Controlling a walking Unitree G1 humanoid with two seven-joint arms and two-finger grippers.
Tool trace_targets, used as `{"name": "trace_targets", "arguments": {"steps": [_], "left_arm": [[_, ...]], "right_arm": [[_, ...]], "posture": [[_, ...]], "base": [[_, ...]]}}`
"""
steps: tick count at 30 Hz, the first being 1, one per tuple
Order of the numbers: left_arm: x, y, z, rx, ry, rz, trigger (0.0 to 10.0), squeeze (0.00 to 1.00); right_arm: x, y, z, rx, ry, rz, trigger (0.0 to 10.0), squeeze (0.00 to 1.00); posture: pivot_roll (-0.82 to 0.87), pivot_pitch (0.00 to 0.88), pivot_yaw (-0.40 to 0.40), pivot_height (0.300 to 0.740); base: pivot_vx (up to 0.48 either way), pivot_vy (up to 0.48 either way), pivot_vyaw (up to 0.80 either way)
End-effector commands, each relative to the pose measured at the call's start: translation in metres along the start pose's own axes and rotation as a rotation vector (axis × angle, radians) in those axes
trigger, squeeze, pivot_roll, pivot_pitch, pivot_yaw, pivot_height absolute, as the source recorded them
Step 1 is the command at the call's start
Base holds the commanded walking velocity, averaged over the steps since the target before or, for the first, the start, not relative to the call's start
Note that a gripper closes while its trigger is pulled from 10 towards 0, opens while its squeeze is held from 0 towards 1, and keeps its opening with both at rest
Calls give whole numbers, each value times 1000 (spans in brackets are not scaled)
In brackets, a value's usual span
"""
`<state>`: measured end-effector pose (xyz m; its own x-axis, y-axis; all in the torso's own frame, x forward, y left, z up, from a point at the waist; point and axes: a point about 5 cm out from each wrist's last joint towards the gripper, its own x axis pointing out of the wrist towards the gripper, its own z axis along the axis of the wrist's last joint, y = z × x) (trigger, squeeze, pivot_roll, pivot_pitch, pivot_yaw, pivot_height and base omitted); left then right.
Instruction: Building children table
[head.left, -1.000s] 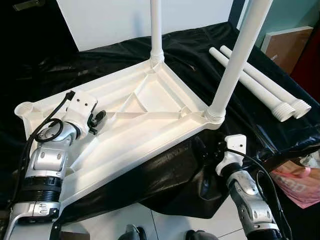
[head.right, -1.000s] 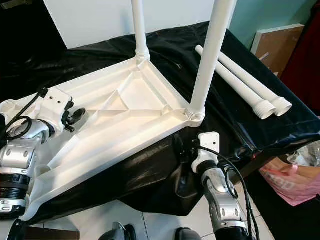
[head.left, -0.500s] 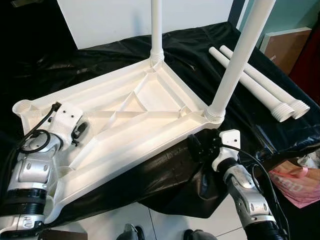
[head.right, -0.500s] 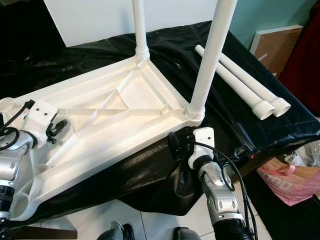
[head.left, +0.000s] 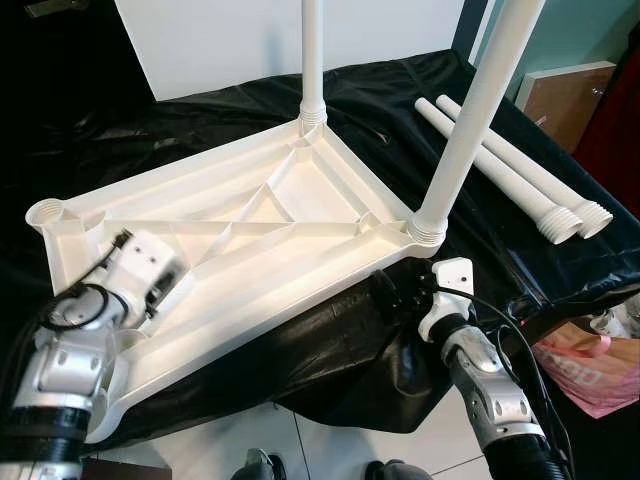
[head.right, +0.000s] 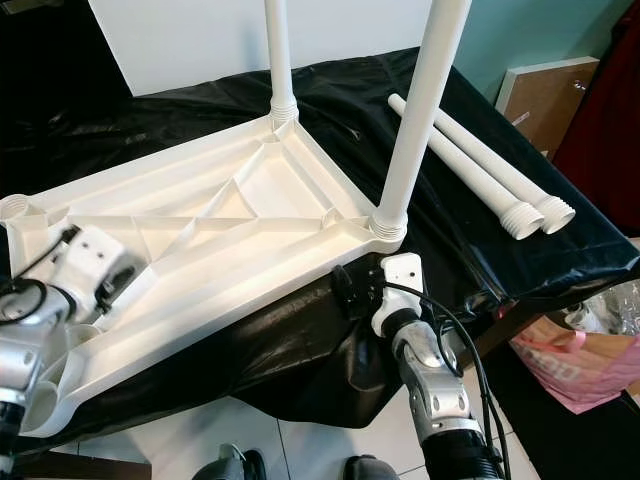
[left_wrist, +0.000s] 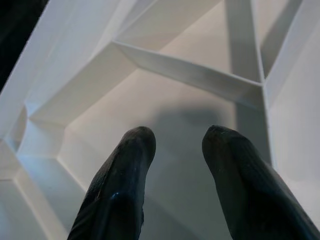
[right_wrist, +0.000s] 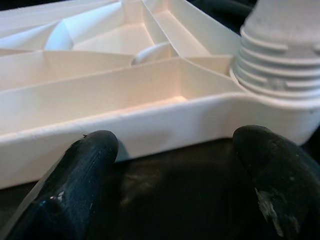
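Note:
The white plastic table top (head.left: 250, 235) lies upside down on a black cloth, ribs facing up. Two white legs stand screwed into it, one at the far corner (head.left: 312, 60) and one at the near right corner (head.left: 468, 120). Two loose legs (head.left: 510, 165) lie side by side on the cloth to the right. The far left corner socket (head.left: 47, 212) is bare. My left gripper (left_wrist: 177, 150) points down into a ribbed cell at the table top's near left, open with nothing between its fingers. My right gripper (right_wrist: 175, 165) is open just under the near rim, below the near right leg's threaded base (right_wrist: 280, 60).
The black cloth (head.left: 400, 90) drapes over the work surface and hangs down in front. A white board (head.left: 280, 40) leans at the back. A brown box (head.left: 565, 95) and a pink bag (head.left: 595, 370) are on the right. White floor tiles (head.left: 250, 440) lie below.
My left gripper has drawn back toward the near left corner and tipped down into the table top. My right gripper has shifted closer to the rim under the near right leg.

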<state>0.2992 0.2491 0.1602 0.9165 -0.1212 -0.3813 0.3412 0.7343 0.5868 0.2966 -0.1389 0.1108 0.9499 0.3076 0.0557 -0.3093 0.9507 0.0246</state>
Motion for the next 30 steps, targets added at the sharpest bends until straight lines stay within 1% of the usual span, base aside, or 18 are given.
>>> {"name": "trace_targets", "arguments": {"steps": [1,4,5,8,9,11,13,15,16,17,18,19,20,23,26,27,29,30], "left_arm": [[-1,-8,-2,-2,10,-54,10000,0],[-4,-18,0,20,-12,-149,10000,0],[-4,-18,0,20,-12,-149,10000,0],[-6,-28,2,22,-36,-228,10000,0],[-6,-28,2,22,-36,-228,10000,0],[-8,-35,3,25,-46,-280,10000,0],[-9,-38,4,34,-53,-305,10000,0],[-9,-38,4,34,-53,-305,10000,0],[-11,-43,5,39,-58,-335,10000,0],[-11,-43,5,39,-58,-335,10000,0],[-13,-51,5,39,-63,-389,10000,0],[-13,-51,5,39,-63,-389,10000,0],[-15,-59,6,30,-71,-441,10000,0],[-15,-59,6,30,-71,-441,10000,0],[-25,-84,14,-12,-121,-584,10000,0],[-25,-84,14,-12,-121,-584,10000,0],[-29,-96,20,-33,-146,-644,10000,0],[-29,-96,20,-33,-146,-644,10000,0]], "right_arm": [[-1,0,-4,-2,14,8,10000,0],[4,1,-3,-3,10,15,10000,0],[4,1,-3,-3,10,15,10000,0],[10,1,-2,-3,7,23,10000,0],[10,1,-2,-3,7,23,10000,0],[13,1,-2,-2,10,27,10000,0],[15,0,-2,-1,12,28,10000,0],[15,0,-2,-1,12,28,10000,0],[16,0,-2,0,15,29,10000,0],[16,0,-2,0,15,29,10000,0],[19,0,-4,-3,23,33,10000,0],[19,0,-4,-3,23,33,10000,0],[22,-1,-4,-6,27,36,10000,0],[22,-1,-4,-6,27,36,10000,0],[34,-5,0,-12,15,21,10000,0],[34,-5,0,-12,15,21,10000,0],[41,-7,2,-11,12,12,10000,0],[41,-7,2,-11,12,12,10000,0]], "posture": [[-3,119,-13,740],[1,112,-16,740],[1,112,-16,740],[1,113,-16,740],[1,113,-16,740],[1,118,-12,740],[1,115,-10,740],[1,115,-10,740],[2,117,-10,740],[2,117,-10,740],[2,118,-9,740],[2,118,-9,740],[3,122,-9,740],[3,122,-9,740],[3,130,-7,740],[3,130,-7,740],[5,123,-7,740],[5,123,-7,740]], "base": [[0,0,0],[0,0,0],[0,0,0],[0,0,0],[0,0,0],[0,0,0],[0,0,0],[0,0,0],[0,0,0],[0,0,0],[0,0,0],[0,0,0],[0,0,0],[0,0,0],[0,0,0],[0,0,0],[0,0,0],[0,0,0]]}}
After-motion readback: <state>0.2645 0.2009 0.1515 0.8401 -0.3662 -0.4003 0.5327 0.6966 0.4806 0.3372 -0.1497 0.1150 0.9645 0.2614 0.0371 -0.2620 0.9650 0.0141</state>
